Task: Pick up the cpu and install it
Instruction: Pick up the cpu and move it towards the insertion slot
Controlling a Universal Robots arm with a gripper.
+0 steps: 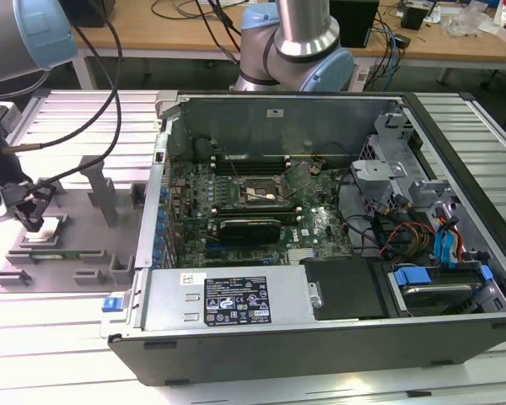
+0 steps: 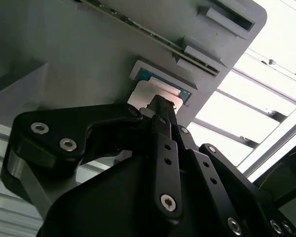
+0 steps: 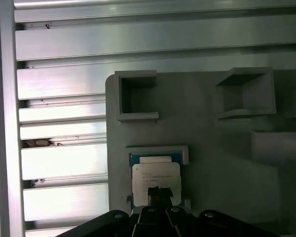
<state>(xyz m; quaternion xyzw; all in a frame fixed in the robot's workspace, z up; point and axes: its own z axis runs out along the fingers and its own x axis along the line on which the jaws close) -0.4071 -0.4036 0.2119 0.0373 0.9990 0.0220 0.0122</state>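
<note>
The cpu (image 3: 155,177) is a small silvery square chip lying in a shallow pocket of the grey tray (image 3: 212,148). It also shows as a pale square in the second wrist view (image 2: 147,95) and on the tray at the exterior view's left (image 1: 49,226). My gripper (image 1: 34,215) hangs directly over it. In both wrist views the black fingers (image 2: 160,128) come together into one narrow tip (image 3: 160,193) at the chip's edge. The gripper is shut, and I cannot tell whether the tip touches the chip. The motherboard socket (image 1: 251,196) sits inside the open computer case.
The open computer case (image 1: 320,219) fills the middle and the exterior view's right, its wall (image 1: 156,211) right beside the tray. Grey upright blocks (image 1: 101,190) stand on the tray. Two square tray pockets (image 3: 135,96) lie past the chip. A slotted aluminium table (image 3: 64,163) is underneath.
</note>
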